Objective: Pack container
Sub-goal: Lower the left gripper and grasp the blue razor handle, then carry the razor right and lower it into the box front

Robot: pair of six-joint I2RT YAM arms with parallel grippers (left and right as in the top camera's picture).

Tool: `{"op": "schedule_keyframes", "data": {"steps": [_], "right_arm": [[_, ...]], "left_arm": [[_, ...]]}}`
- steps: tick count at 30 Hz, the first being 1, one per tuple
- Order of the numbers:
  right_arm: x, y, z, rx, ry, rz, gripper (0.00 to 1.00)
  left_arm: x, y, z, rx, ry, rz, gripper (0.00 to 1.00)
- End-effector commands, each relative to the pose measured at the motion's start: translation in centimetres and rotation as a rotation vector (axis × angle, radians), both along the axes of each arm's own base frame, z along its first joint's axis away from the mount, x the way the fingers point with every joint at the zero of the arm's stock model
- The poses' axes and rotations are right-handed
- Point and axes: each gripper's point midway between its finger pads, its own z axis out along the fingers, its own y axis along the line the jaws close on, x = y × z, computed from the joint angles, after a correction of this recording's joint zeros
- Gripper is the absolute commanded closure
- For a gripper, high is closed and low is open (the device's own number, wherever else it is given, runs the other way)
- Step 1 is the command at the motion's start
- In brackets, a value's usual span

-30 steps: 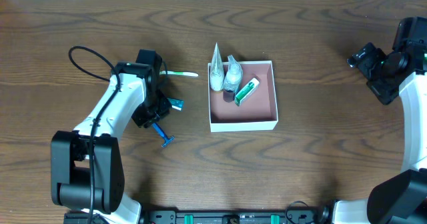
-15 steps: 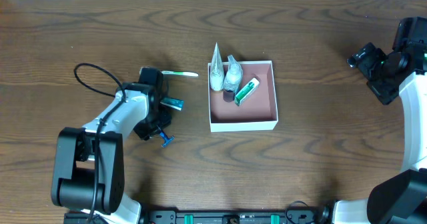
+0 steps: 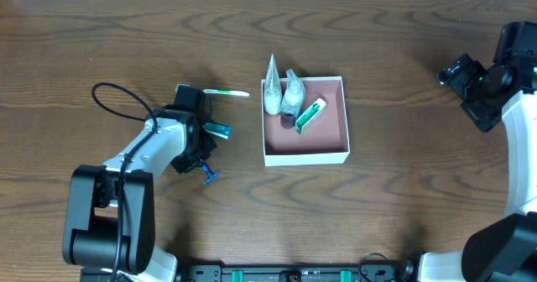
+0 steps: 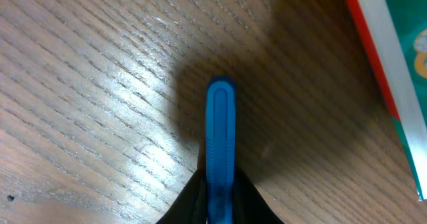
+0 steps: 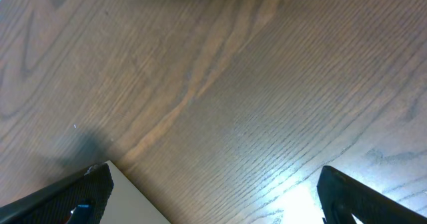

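My left arm (image 3: pixel 143 152) reaches up and to the right from its base at the near left edge. The wrist is bent over so that my left gripper (image 3: pixel 200 163) points down at the table. In the wrist view, its fingers (image 4: pixel 190 201) are pinched tight on a blue razor handle (image 4: pixel 220 131). My right arm (image 3: pixel 520 148) stands along the right edge, with my right gripper (image 3: pixel 457 74) aimed left, fingers (image 5: pixel 87 191) spread wide apart
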Motion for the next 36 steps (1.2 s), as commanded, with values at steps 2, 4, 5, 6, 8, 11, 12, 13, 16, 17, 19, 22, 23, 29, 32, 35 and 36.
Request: {"op": "schedule_keyframes", "data": {"steps": [2,4,5,6,8,11,12,13,16,17,19,22,23,29,32,35,36], "right_arm": [[0.2,-0.1,0.2,0.007,-0.005,-0.015,0.01],[0.2,-0.1,0.2,0.007,-0.005,-0.015,0.01],[0.2,-0.1,0.2,0.007,-0.005,-0.015,0.01],[0.2,-0.1,0.2,0.007,-0.005,-0.015,0.01],[0.2,-0.1,0.2,0.007,-0.005,-0.015,0.01],[0.2,-0.1,0.2,0.007,-0.005,-0.015,0.01],[0.2,-0.1,0.2,0.007,-0.005,-0.015,0.01],[0.2,-0.1,0.2,0.007,-0.005,-0.015,0.01],[0.2,-0.1,0.2,0.007,-0.005,-0.015,0.01],[0.2,-0.1,0.2,0.007,-0.005,-0.015,0.01],[0.2,-0.1,0.2,0.007,-0.005,-0.015,0.01],[0.2,-0.1,0.2,0.007,-0.005,-0.015,0.01],[0.2,-0.1,0.2,0.007,-0.005,-0.015,0.01],[0.2,-0.1,0.2,0.007,-0.005,-0.015,0.01],[0.2,-0.1,0.2,0.007,-0.005,-0.015,0.01],[0.2,-0.1,0.2,0.007,-0.005,-0.015,0.01],[0.2,-0.1,0.2,0.007,-0.005,-0.015,0.01]], "left_arm": [[-1.2,0.4,-0.9,0.023,0.038,-0.024,0.89],[-1.2,0.1,-0.9,0.005,0.037,-0.043,0.92],[-1.1,0.1,-0.9,0.004,0.036,-0.043,0.93],[-1.0,0.1,-0.8,0.003,0.034,-0.043,0.94],[-0.9,-0.2,-0.6,-0.009,0.029,-0.048,0.94],[-0.3,-0.8,0.1,-0.044,0.006,-0.067,0.94],[0.0,-1.1,0.5,-0.060,-0.006,-0.079,0.94],[0.4,-1.5,1.0,-0.080,-0.025,-0.100,0.94],[1.4,-2.6,2.9,-0.134,-0.088,-0.165,0.94],[1.8,-3.0,3.7,-0.152,-0.116,-0.188,0.94],[2.2,-3.6,5.3,-0.180,-0.170,-0.228,0.94],[2.6,-4.3,7.8,-0.215,-0.256,-0.280,0.94],[2.7,-4.6,8.9,-0.230,-0.292,-0.300,0.94],[3.0,-6.6,15.3,-0.329,-0.516,-0.386,0.94],[2.9,-7.8,18.1,-0.376,-0.607,-0.370,0.94],[2.9,-9.1,20.0,-0.424,-0.661,-0.314,0.94],[2.9,-9.5,20.4,-0.436,-0.669,-0.294,0.94]]}}
